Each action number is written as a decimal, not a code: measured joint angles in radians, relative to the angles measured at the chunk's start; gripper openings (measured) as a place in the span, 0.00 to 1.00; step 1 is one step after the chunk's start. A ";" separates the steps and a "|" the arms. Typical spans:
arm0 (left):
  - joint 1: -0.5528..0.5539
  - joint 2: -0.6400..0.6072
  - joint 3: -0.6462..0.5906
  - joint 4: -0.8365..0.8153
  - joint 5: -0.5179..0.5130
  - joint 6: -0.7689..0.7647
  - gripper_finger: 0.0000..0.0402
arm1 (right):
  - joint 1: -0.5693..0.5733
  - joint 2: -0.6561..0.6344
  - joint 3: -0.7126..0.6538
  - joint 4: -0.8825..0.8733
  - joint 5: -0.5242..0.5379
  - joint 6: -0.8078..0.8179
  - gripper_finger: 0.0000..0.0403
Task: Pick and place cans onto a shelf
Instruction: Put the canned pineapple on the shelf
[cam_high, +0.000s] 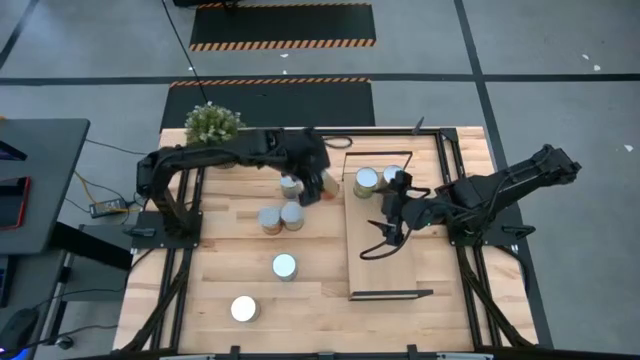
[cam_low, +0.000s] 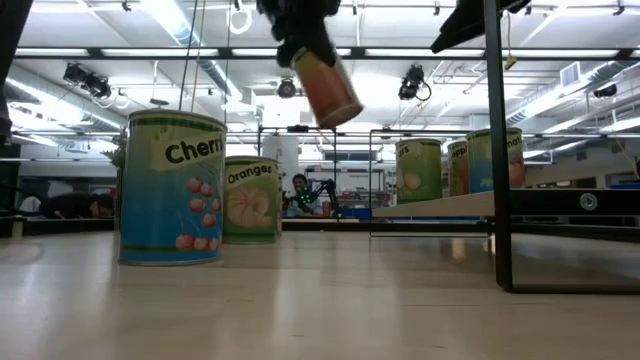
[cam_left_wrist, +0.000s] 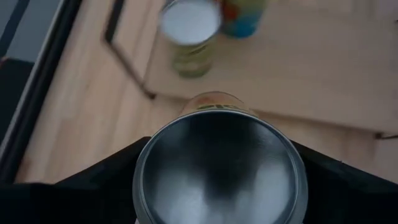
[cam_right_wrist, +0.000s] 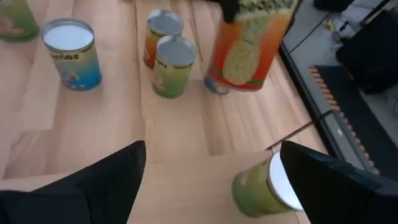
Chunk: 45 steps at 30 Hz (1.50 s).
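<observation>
My left gripper (cam_high: 318, 183) is shut on an orange-sided can (cam_low: 326, 86) and holds it in the air just left of the shelf (cam_high: 385, 270), a long light-wood board. Three cans (cam_high: 367, 181) (cam_high: 392, 175) stand upright on the shelf's far end. Several more cans stand on the tabletop: one by my left gripper (cam_high: 290, 186), two side by side (cam_high: 270, 219) (cam_high: 292, 213), one nearer (cam_high: 284, 265) and a white-topped one (cam_high: 243, 308). My right gripper (cam_high: 385, 235) is open and empty above the middle of the shelf. My left gripper pinches the can's side wall near its lid end (cam_left_wrist: 146, 163) between its two fingers, one on each side. The fingers come from above, slanting toward the shelf. The can hangs below them, tilted and lifted clear of the table, its silver lid (cam_left_wrist: 219, 167) toward the wrist camera.
A potted plant (cam_high: 211, 123) stands at the table's far left corner. The shelf's black metal frame (cam_low: 494, 140) rises at its short ends. Bare board shows on the shelf's near half (cam_high: 385, 275). Black frame rails run along the table's sides.
</observation>
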 joint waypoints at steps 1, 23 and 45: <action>-0.021 0.007 0.000 0.021 -0.001 -0.012 0.82 | 0.004 0.000 0.000 -0.007 -0.002 0.015 0.94; -0.162 0.345 0.112 0.262 -0.024 -0.064 0.82 | 0.105 -0.045 -0.078 -0.084 -0.005 0.185 0.94; -0.175 0.472 0.285 0.126 -0.045 0.265 0.86 | 0.165 -0.053 -0.078 -0.102 0.028 0.229 0.94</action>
